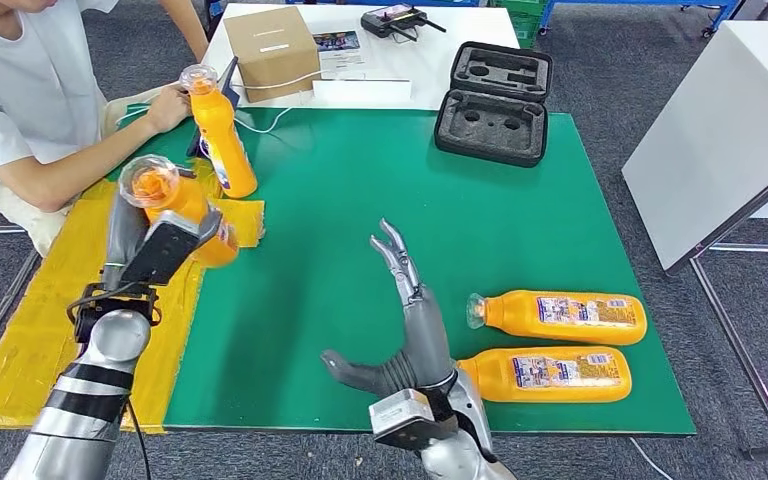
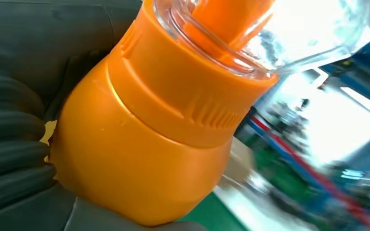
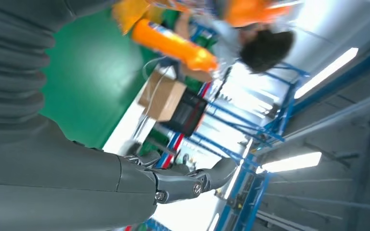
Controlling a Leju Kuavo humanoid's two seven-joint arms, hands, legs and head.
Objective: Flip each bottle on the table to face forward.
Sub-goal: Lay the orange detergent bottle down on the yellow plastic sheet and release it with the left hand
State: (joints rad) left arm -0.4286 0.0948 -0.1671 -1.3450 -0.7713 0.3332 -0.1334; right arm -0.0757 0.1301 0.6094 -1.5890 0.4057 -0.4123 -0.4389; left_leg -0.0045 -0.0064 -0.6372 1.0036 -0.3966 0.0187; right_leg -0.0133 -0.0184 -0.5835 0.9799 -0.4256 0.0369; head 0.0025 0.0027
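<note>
Four orange bottles are showing in the head view. At the far left a person (image 1: 20, 110) in a white shirt is sitting by the desk (image 1: 360, 250), cut off by the picture's edge, with one hand (image 1: 167, 108) resting against the upright bottle (image 1: 222, 132), which is standing at the back left of the green mat where it meets the yellow sheet (image 1: 30, 350). Just in front of it the left hand (image 1: 165, 245) is grasping the held bottle (image 1: 175, 205), lifted clear of the desk and tipped so its clear cap is facing the camera; the dark wrist camera is covering part of the bottle's body, and an edge of its label is showing. In the left wrist view the held bottle (image 2: 144, 144) is pressing against the ribbed grey cover, and the fingers themselves are hard to make out there.

In the middle, the right hand (image 1: 405, 320) is hovering above the green mat with its fingers (image 1: 395, 250) released and stretched forward and the thumb spread out to the side, holding nothing. The right wrist view is blurred and turned.

To the right, two bottles are lying on their sides, caps pointing left, close together but apart: the far lying bottle (image 1: 560, 316) and the near lying bottle (image 1: 545, 374), whose cap end is hidden behind the right wrist. Their labels are too small to read.

At the back there are one cardboard box (image 1: 272, 50), one open black foam case (image 1: 495, 100) and one dark controller (image 1: 398, 18).
</note>
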